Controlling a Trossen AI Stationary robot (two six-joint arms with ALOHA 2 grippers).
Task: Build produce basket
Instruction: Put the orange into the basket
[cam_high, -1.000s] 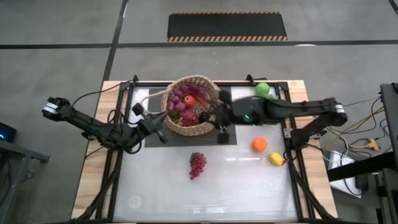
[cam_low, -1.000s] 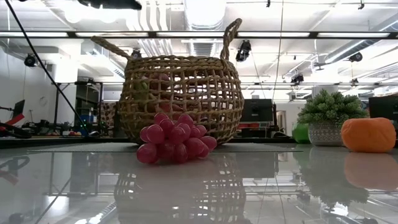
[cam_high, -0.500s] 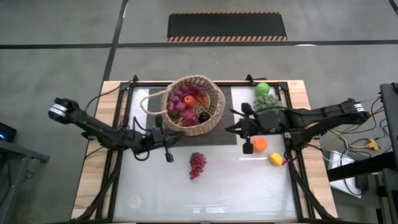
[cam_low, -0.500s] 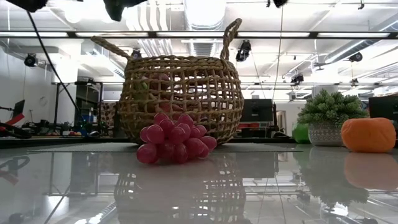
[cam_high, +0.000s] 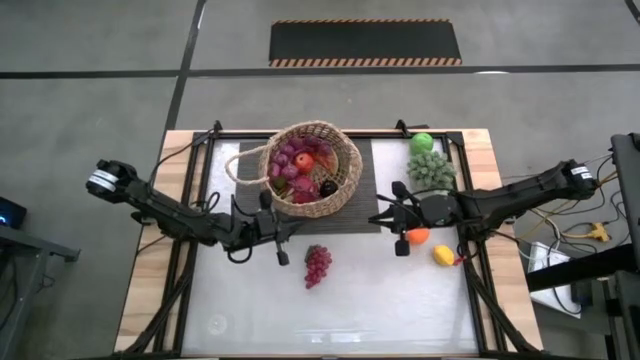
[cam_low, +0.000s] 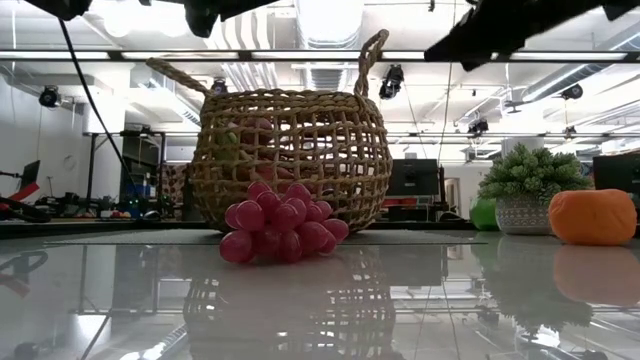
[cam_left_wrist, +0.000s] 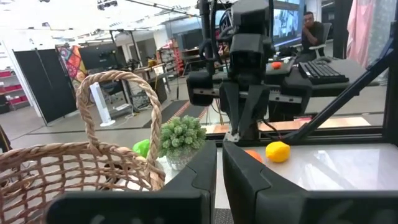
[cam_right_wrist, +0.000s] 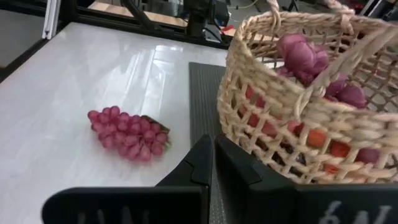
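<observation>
Round tan wicker basket (cam_high: 312, 168) sits near the table's far edge, part-filled; purple grape bunch (cam_high: 317, 264), orange (cam_high: 418, 236) and lemon (cam_high: 443, 256) lie outside, presumably awaiting pickup; left gripper (cam_high: 281, 243) and right gripper (cam_high: 398, 228) hover empty, fingers closed.

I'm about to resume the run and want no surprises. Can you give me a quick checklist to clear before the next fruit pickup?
1. Basket upright on the mat, fruit inside: ok.
2. Grapes loose on the table, nothing touching them: ok.
3. Left gripper shut and empty, beside the grapes; must open first: not ok.
4. Right gripper shut and empty, next to the orange; must open first: not ok.
5. Lemon and green apple still outside the basket, unobstructed: ok.
</observation>
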